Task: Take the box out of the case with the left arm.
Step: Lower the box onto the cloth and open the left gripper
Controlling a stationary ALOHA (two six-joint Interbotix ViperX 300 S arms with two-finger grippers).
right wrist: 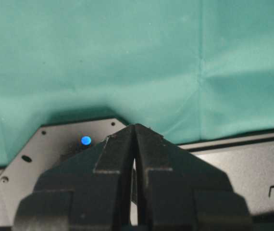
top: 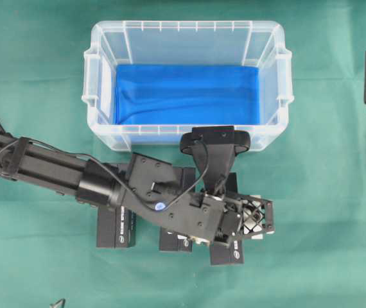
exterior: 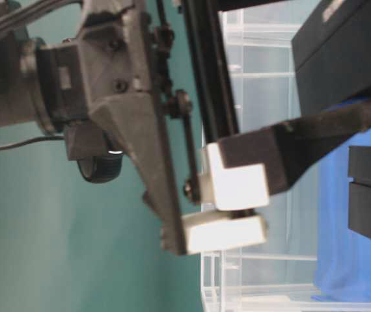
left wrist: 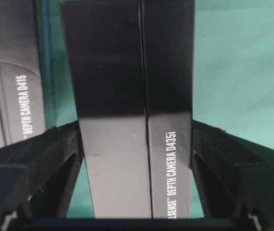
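The left tool (left wrist: 137, 159) grips a black box (left wrist: 132, 96) between its fingers (left wrist: 45, 159), outside the clear case (top: 99, 83), near the tabletop's (top: 337, 224) front edge beside other black boxes (top: 115, 228). The right tool (right wrist: 134, 144) is closed, empty.

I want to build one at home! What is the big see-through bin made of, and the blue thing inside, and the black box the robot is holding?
The case looks like clear, glossy moulded plastic: the table shows through its walls. The blue sheet seems to be soft cloth, since it wrinkles. The box looks like smooth black cardboard with a folded edge and printed white letters.
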